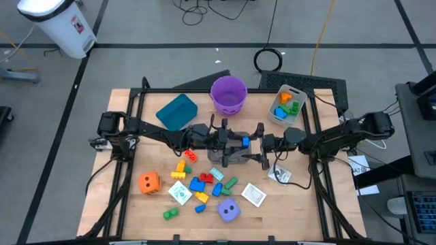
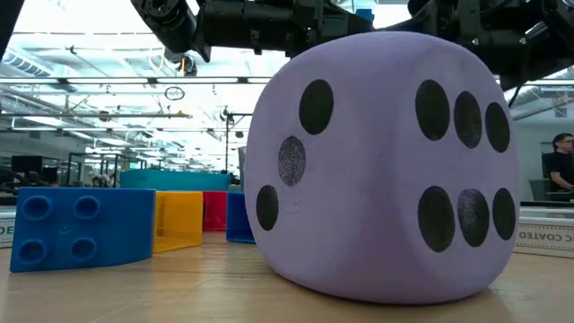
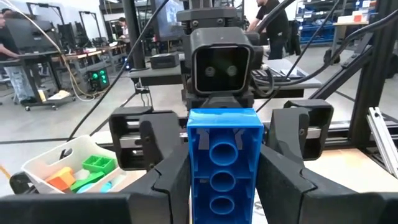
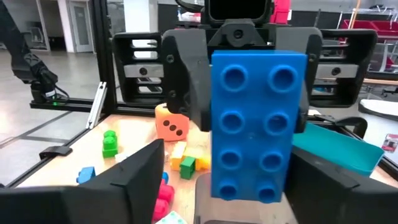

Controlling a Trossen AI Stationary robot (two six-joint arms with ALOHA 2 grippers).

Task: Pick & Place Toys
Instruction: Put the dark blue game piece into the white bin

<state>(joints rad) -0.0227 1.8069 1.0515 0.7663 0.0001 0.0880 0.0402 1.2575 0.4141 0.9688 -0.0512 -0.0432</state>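
On the left of the wooden counter [image 1: 122,204], the left arm is reaching in toward the middle, above the toys. The left gripper [image 1: 233,143] is squeezing a long blue plastic block with round bumps [image 4: 258,124]. Its two dark fingers are pressing on the block's two long sides, so the block is being held up in the air, not lying on the counter.

The block looks like it is standing tall, with its long side going up and down. Its bumpy face is pointing at the right gripper, and its hollow back is pointing at the left arm.

Just to the right, the right gripper [image 1: 257,144] is facing the block head-on, very near it. Its fingers are spread wide open on either side of the block and are holding nothing. I think the block is being passed from one arm to the other. If so, the right gripper needs to close on the block where the left fingers are not in the way.

Below the arms, other toys are lying about: a soft orange die [image 1: 149,182] on the left, small colored plastic blocks [image 1: 199,184] and flat white printed cards [image 1: 180,193] in the middle, and a soft purple die [image 1: 229,211] nearer the front.
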